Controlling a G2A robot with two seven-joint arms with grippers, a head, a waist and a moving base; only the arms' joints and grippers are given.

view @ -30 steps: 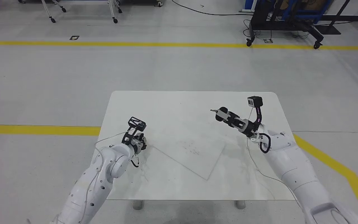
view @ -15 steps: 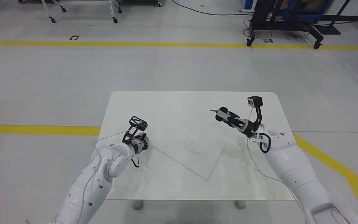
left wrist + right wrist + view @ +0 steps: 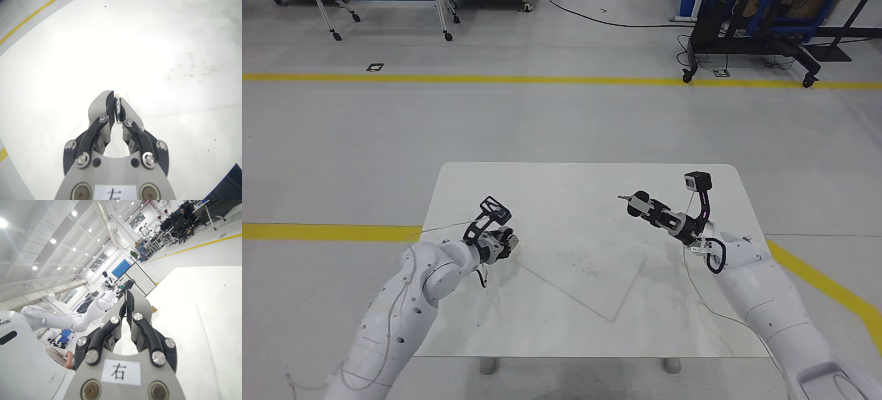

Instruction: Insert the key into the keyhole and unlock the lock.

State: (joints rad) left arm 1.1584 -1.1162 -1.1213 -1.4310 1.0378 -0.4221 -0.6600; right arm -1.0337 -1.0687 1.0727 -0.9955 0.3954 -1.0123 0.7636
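- Left gripper: low over the left of the table, clamped on a thin silvery metal piece with a brass tip, held edge-on. It is probably the lock, though this is uncertain.
- Table: white top with faint dark specks near the middle.
- Right gripper: raised over the right side, fingers together, pointing left. It pinches a thin piece, probably the key.
- Step, as judged: approach before insertion, with the grippers well apart. The next move calls for lining the key in the right gripper up with the keyhole, then closing in slowly.
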